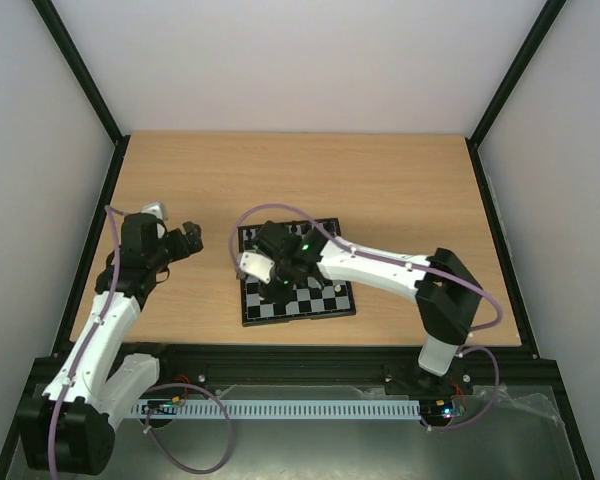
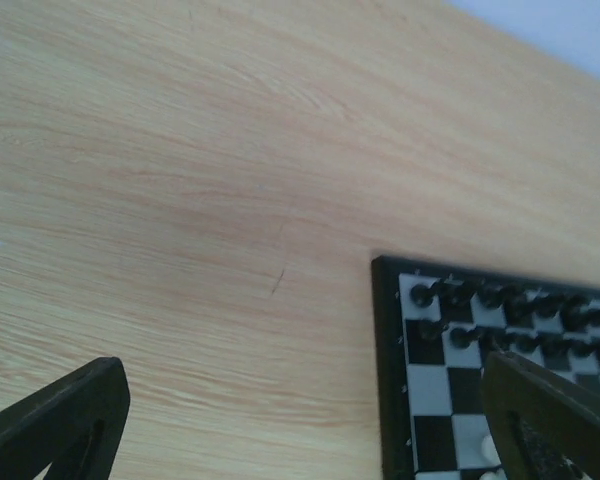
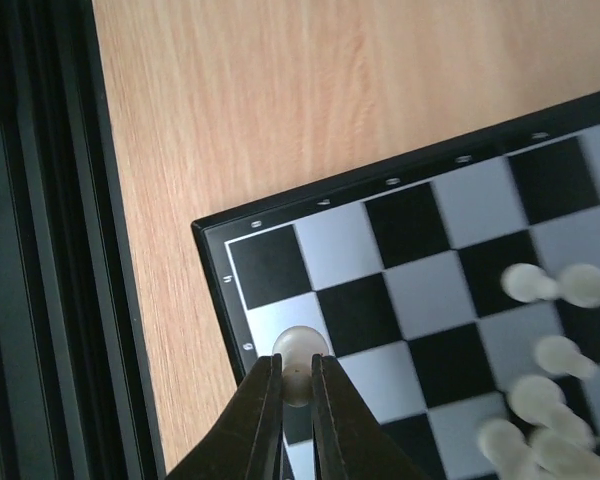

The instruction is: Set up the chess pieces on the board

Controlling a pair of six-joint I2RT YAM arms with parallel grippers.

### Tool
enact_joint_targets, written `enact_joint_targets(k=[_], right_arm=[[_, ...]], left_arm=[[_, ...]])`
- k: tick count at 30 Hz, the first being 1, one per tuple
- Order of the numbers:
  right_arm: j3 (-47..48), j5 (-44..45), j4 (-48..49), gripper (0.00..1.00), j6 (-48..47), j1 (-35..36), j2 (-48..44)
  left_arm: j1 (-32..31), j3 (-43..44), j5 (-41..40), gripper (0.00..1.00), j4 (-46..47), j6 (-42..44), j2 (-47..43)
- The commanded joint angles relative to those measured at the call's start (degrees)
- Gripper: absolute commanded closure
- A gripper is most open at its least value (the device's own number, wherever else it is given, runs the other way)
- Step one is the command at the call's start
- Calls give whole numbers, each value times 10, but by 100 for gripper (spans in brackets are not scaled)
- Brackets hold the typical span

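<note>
The left claw [image 1: 184,240] is held wide apart over the pale, wood-grained bench [image 1: 330,180], left of the flat, square, black-and-grey checkered board [image 3: 420,300], which lies slightly askew at mid-bench, while the right claw [image 3: 296,366] is clamped on a round-headed cream piece [image 3: 300,350] near a board corner.

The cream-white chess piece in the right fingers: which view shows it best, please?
Right wrist: the cream-white chess piece is close between the fingers. Top external hides it under the arm; left wrist is unclear.
</note>
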Motion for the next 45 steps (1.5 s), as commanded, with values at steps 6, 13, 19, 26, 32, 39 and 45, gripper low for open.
enact_joint_targets(k=[6,13,19,26,32,39,45], right_arm=[[44,31,9,92,-18,42,89],[49,53,27,92,-16,49,122],[55,60,34,92,-15,49,136],[58,79,42,91,-9,49,149],[62,83,35,89,-6,49,158],[72,81,26,79,4,49,155],[84,86,-3,71,10,46,112]], left_arm=[[16,-12,0,1,19,-53,-7],[25,0,1,0,0,-46,6],[26,-14,-1,1,14,-47,-29],[25,-17,-1,0,17,-45,-33],[26,-19,-3,0,19,-47,-35],[26,-20,1,0,20,-46,-33],[24,-23,32,1,34,-33,-36]])
